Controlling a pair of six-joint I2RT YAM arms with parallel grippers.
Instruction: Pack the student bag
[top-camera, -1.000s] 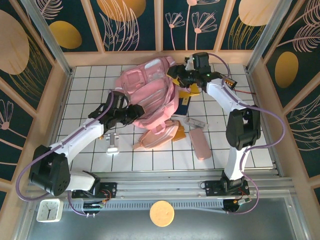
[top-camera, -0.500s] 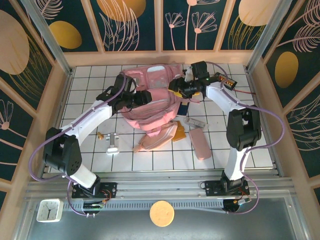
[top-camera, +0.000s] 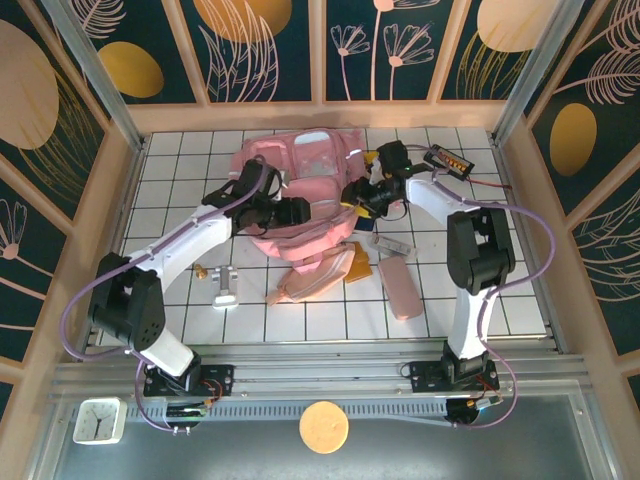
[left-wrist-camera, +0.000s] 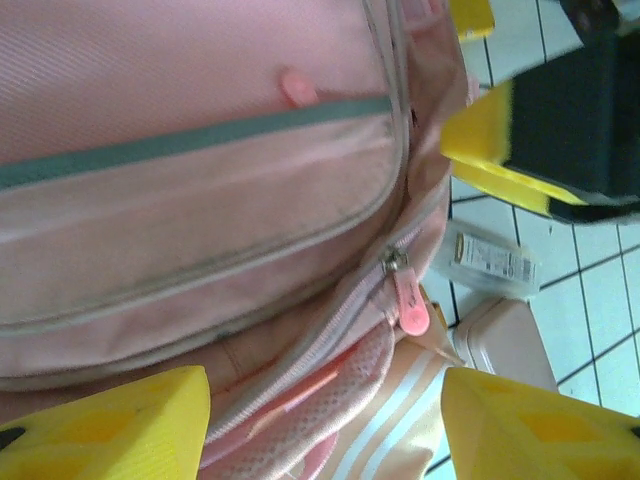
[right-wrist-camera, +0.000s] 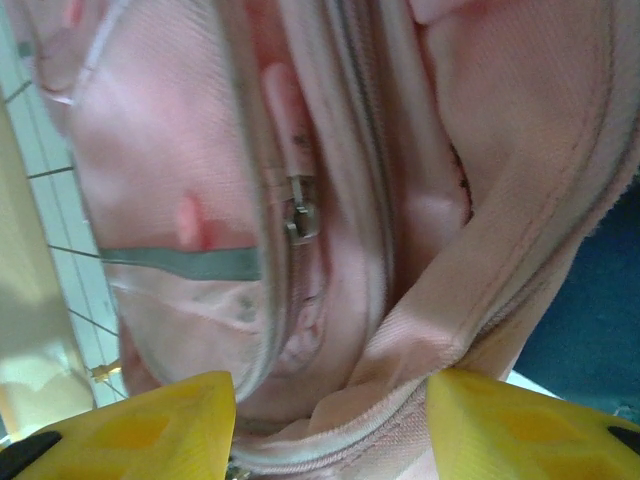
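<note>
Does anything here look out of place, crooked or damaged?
The student bag lies crumpled and skewed, a peach pouch at its near edge and a flat pink case loose beside. Nothing looks damaged.

White tiled table (top-camera: 170, 180) with dark grid lines. The pink student bag (top-camera: 313, 152) lies at its far middle, a peach-pink oval pouch (top-camera: 310, 281) against its near edge. Right of the pouch lie a slim pink case (top-camera: 400, 287) and a small clear packet (top-camera: 392, 243). A silver metal piece (top-camera: 224, 291) lies at the left, near a small brass bit (top-camera: 202, 270)
</note>
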